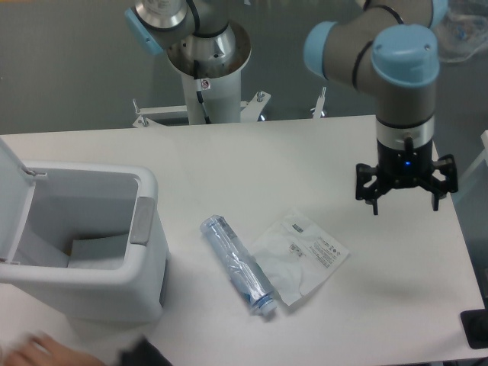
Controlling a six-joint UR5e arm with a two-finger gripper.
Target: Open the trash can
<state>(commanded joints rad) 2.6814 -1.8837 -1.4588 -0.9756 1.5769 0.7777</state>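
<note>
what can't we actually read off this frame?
- Trash can: lid cut by left edge; the interior's near side hidden behind the front wall.
- Bottom left: blurred hand, cut by the edge.
- Plastic packet: label print too small.

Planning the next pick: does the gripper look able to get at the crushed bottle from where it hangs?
Probably yes. The gripper hangs open, and the crushed bottle lies uncovered beside the plastic packet.
</note>
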